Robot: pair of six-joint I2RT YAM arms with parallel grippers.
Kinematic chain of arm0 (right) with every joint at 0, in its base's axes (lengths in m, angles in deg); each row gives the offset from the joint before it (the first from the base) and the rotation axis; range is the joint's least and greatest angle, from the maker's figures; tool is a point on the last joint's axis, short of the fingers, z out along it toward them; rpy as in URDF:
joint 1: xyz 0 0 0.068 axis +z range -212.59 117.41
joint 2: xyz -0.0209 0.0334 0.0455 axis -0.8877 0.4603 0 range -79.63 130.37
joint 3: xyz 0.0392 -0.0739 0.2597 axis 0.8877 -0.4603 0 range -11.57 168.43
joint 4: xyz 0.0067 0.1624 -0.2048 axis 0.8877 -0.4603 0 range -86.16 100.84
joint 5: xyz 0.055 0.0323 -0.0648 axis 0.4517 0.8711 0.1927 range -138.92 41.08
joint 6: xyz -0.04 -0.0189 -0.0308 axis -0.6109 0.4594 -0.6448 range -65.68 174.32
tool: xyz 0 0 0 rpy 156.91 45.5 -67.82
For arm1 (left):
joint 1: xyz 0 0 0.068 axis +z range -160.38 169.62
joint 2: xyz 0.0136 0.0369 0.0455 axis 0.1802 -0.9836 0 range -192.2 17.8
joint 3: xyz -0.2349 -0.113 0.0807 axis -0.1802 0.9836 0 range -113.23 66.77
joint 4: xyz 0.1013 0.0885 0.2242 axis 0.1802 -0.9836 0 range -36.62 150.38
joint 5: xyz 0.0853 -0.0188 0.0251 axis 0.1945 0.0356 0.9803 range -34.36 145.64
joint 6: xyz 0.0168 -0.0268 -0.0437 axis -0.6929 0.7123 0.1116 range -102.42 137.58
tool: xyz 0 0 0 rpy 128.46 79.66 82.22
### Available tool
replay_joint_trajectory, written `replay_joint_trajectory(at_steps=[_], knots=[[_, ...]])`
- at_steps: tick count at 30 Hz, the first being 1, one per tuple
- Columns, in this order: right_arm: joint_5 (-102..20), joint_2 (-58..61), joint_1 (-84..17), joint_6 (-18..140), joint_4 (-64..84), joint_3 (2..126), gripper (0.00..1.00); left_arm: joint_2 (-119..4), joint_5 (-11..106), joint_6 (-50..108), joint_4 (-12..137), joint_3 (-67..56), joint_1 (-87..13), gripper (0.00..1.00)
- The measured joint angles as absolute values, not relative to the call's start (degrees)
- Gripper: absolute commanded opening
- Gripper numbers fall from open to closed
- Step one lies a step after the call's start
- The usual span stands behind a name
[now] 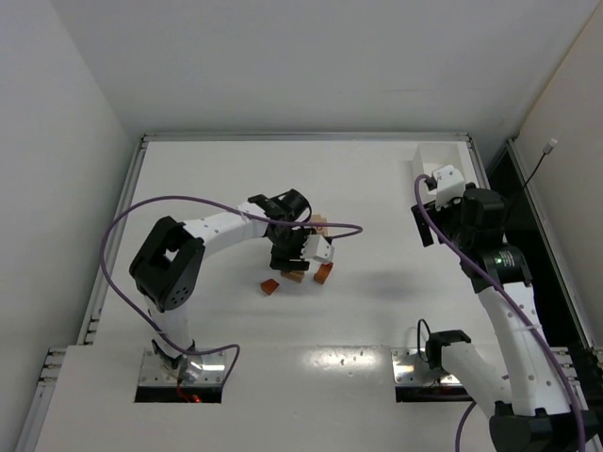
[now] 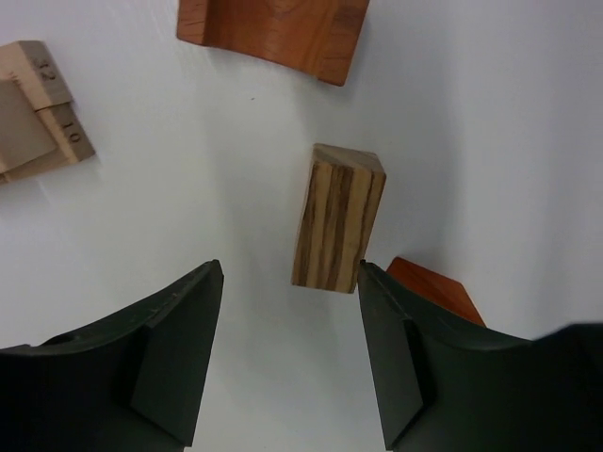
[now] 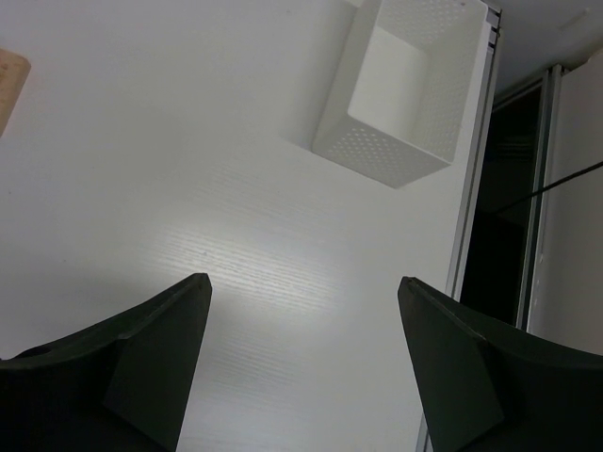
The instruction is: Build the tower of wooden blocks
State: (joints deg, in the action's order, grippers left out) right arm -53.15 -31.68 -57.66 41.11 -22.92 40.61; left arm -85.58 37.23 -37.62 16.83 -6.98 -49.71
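Early days, by the look of it: no tower is seen standing, and the pieces are scattered mid-table. The left gripper (image 2: 290, 270) is held over a striped block (image 2: 337, 221) lying flat, fingers apart either side, nothing gripped. An arch piece (image 2: 273, 33) is seen just beyond, w/ tan blocks (image 2: 42, 113) overlapped off to one side. A reddish block (image 2: 438, 287) is tucked behind one finger, a likely snag. The right gripper (image 3: 303, 282) is held wide open & empty near the white bin (image 3: 386, 155), well apart from the blocks.

A striped block (image 2: 337, 218) shows tan wood with dark brown grain lines. The arch piece (image 2: 273, 33) is reddish-brown, the numbered blocks (image 2: 42, 108) pale tan, the table (image 2: 490, 122) white.
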Motion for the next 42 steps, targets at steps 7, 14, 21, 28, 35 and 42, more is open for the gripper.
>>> replay_joint_trajectory(at_steps=[7,14,21,28,35,42], knots=[[-52.67,-31.68,-59.19,41.43,-23.97,40.61,0.77,-87.37,35.52,-39.02,16.02,-6.90,-51.22,0.56],[-51.66,-31.57,-60.15,41.96,-24.02,40.61,0.77,-87.37,34.39,-39.32,15.87,-5.74,-52.47,0.54],[-51.62,-30.88,-60.26,42.24,-24.28,40.61,0.77,-87.41,34.04,-39.28,15.95,-4.76,-53.10,0.44],[-51.47,-30.81,-60.26,42.55,-24.54,40.61,0.77,-89.47,34.01,-38.17,17.46,-4.56,-53.10,0.31],[-51.33,-30.77,-60.26,42.57,-25.28,40.61,0.77,-89.77,34.01,-35.61,18.75,-4.51,-53.12,0.14],[-51.18,-29.91,-60.26,42.70,-25.17,40.09,0.77,-89.88,35.11,-29.58,18.56,-6.37,-53.12,0.00]])
